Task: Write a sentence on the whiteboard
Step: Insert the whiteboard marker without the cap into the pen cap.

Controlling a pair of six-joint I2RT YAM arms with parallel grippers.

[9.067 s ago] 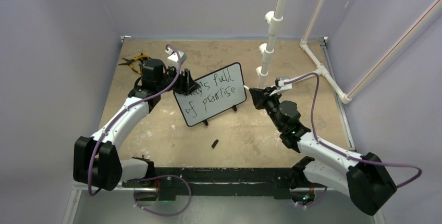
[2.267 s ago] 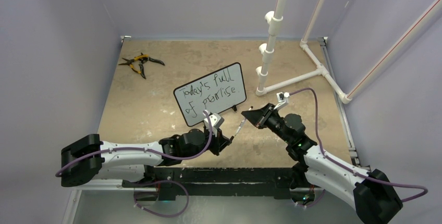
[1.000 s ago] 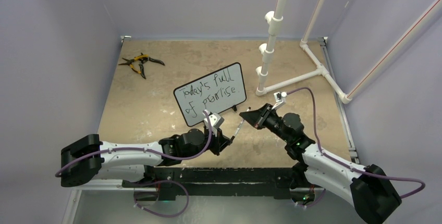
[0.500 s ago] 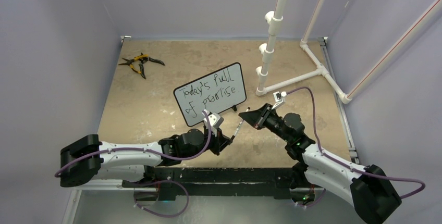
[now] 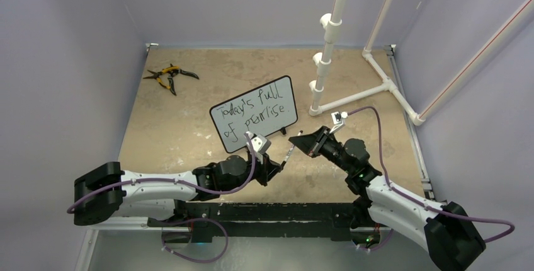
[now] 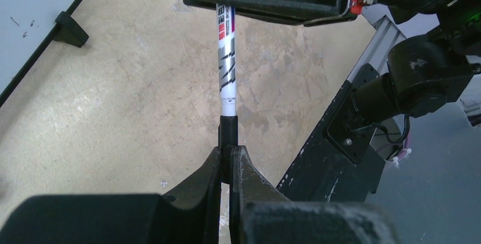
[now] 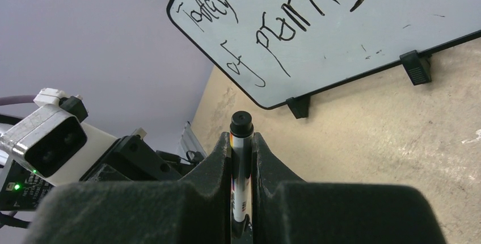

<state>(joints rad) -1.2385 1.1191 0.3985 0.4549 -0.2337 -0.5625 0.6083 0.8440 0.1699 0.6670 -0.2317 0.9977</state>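
Both arms have left the whiteboard point(image 5: 284, 117) where they worked some seconds ago. They now meet low in the frame, just below centre, and the little black cap point(image 6: 228, 130) that lay on the desk point(image 5: 189, 132) is no longer there. In the last second or so the left pincer has shifted slightly.

The left pincer point(image 6: 229, 162) is pressed together on the cap. The right pincer point(image 7: 242, 142) is clamped on the barrel of the marker point(image 6: 226, 68), whose black rear end pokes out past its fingers. In the left wrist view cap and barrel run in one straight line between the two arms.

The whiteboard stands on its feet at mid-frame, tilted. The sentence point(image 5: 252, 115) fills two lines and reads roughly "Today's full of promise" (the hand is rough). The writing looks done, so the step in hand is, I judge, capping the marker.

Whether the cap is fully seated I cannot tell. The next move likely calls for a short push along the marker's axis, then one pincer letting go so the other can lay the marker on the desk, clear of the board's feet.
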